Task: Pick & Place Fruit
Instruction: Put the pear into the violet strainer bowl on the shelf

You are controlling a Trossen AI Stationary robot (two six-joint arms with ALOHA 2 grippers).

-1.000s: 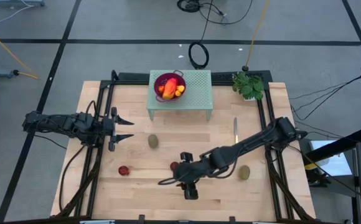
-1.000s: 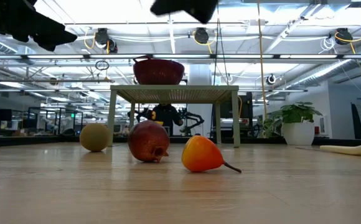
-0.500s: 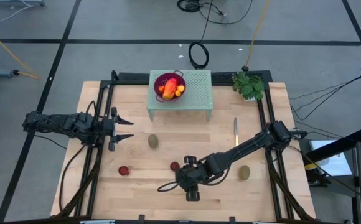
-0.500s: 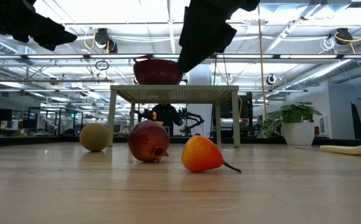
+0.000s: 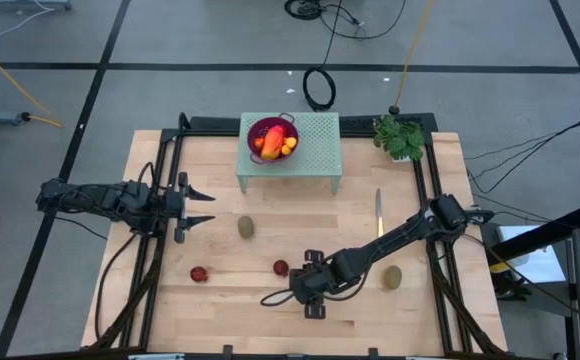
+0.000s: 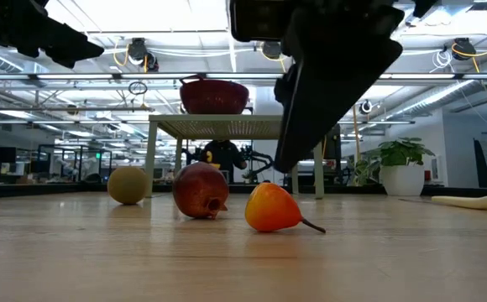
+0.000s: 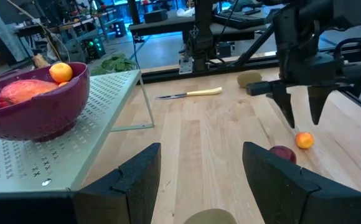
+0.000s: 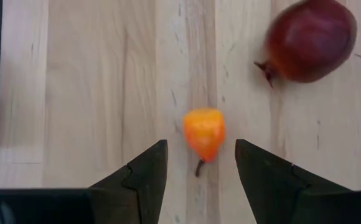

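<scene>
A small orange-red fruit with a stem [image 8: 204,132] lies on the table beside a dark red ball [image 8: 308,40]. My right gripper [image 8: 200,144] hangs open just above it, one finger on either side, touching nothing. In the low view the fruit [image 6: 273,208] sits under the right gripper [image 6: 327,92]. A second dark red ball [image 5: 199,273] and two brown-green ovals [image 5: 246,227] [image 5: 394,276] rest on the wood. The purple bowl [image 5: 273,138] holds a red-orange oblong and small orange fruits. My left gripper [image 5: 205,205] waits open at the table's left.
The bowl stands on a pale green perforated stand [image 5: 315,150] at the far middle. A yellow-handled knife [image 5: 378,208] lies right of centre, and a small potted plant [image 5: 400,137] sits at the far right corner. Black rails run along both table sides.
My right gripper has come down and shifted slightly toward the table's right, settling over the small orange-red fruit, still open. The fruits have not moved.
</scene>
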